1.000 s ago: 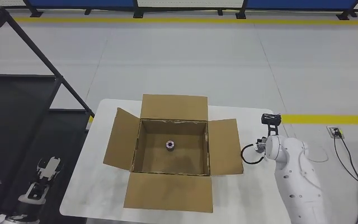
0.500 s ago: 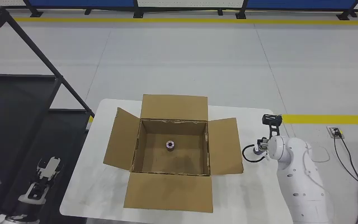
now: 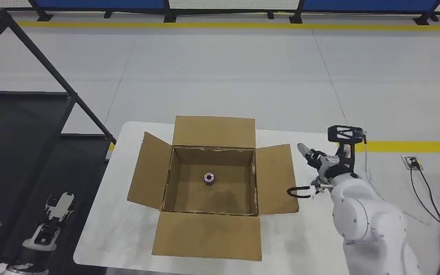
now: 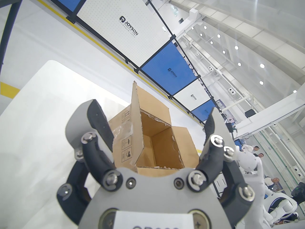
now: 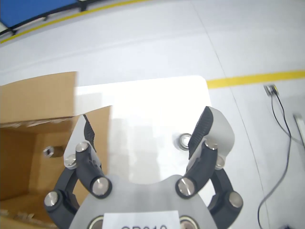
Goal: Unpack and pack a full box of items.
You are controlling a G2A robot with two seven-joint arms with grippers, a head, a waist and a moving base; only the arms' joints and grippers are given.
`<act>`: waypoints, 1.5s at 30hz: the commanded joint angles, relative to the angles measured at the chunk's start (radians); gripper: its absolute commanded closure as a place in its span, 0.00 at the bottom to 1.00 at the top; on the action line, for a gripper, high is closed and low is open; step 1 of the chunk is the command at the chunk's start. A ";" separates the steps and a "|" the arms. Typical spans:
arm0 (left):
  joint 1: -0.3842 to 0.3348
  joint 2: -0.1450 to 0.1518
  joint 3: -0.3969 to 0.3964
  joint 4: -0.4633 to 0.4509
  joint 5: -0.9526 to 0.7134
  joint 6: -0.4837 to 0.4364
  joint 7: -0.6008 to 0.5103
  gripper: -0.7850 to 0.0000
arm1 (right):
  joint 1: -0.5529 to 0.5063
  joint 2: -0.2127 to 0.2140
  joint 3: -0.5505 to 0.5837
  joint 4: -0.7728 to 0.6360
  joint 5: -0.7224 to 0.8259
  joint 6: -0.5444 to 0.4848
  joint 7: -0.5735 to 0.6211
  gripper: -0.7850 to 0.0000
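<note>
An open cardboard box (image 3: 273, 180) stands in the middle of the white table (image 3: 313, 227), all flaps folded out. One small round item (image 3: 207, 178) lies on its floor, and in the right wrist view it looks like a small metal piece (image 5: 48, 151). My right gripper (image 5: 146, 117) is open and holds nothing. It hovers over the table's right side just beside the box's right flap (image 5: 94, 117). A small can with a metal top stands on the table under it. My left gripper (image 4: 153, 110) is open and empty. It sits well above table height, off the table's left edge (image 3: 58, 203), and faces the box (image 4: 155, 141).
A black cable loop (image 3: 297, 193) hangs from the right arm next to the right flap. A dark metal frame (image 3: 75, 110) stands to the left of the table. Yellow floor lines and a floor socket with cable (image 5: 271, 89) lie to the right.
The right arm has swung its wrist round, and its open gripper has come into the top view beside the box's right flap. The left arm and the box have not moved.
</note>
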 commanded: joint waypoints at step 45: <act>0.000 0.000 0.000 0.000 0.000 0.000 0.000 0.00 | 0.827 -0.438 -0.888 1.585 0.446 -0.207 -0.105 0.53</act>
